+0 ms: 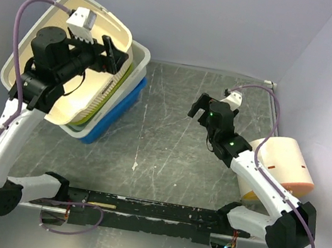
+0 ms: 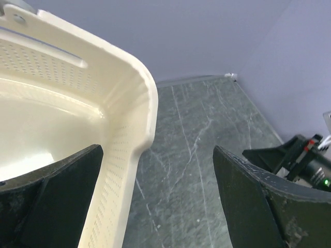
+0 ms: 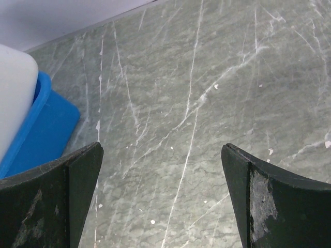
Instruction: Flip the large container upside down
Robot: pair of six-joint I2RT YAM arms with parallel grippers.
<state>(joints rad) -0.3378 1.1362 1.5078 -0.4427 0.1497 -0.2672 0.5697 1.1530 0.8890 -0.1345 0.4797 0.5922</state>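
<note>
Container (image 1: 70, 103): cream plastic, rounded, perforated walls, tilted at 10 o'clock atop white tub (image 1: 140, 62) in blue tub (image 1: 113, 118) | left gripper (image 2: 158, 155): released, straddling its rim | right gripper (image 3: 161, 147): released over veined grey surface (image 3: 207, 77)

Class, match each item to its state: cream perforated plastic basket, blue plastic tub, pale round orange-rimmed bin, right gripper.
1 cream perforated plastic basket
2 blue plastic tub
3 pale round orange-rimmed bin
4 right gripper

a lying on its side
b open, holding nothing
c tipped up at an angle
d underneath a white plastic tub

Pairs: 1-c, 2-d, 3-a, 4-b.
</note>
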